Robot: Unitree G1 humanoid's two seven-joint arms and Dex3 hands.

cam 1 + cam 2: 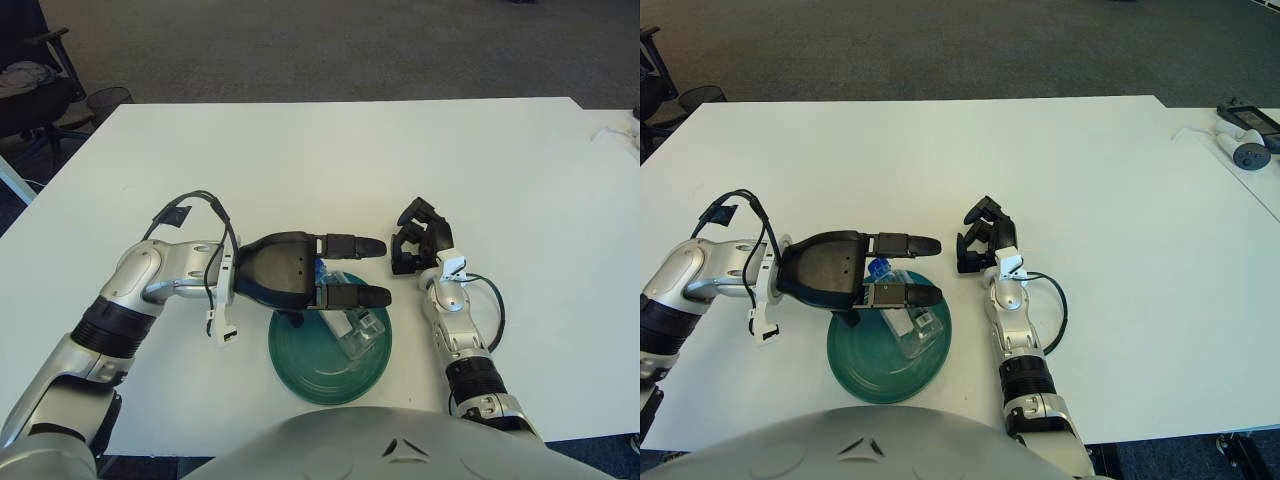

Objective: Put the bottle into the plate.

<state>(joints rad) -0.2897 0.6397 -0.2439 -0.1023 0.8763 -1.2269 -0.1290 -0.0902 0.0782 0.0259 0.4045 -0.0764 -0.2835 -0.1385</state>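
A clear plastic bottle with a blue cap lies on its side in the green plate near the table's front edge. My left hand hovers over the plate's back half, just above the bottle's cap end. Its fingers are stretched out straight to the right, one above and one below the cap, and do not close on the bottle. The palm hides part of the bottle's top. My right hand shows just right of the plate, fingers loosely bent and holding nothing.
The white table stretches far behind the plate. A black chair stands off the back left corner. Controllers with a white cable lie at the far right edge.
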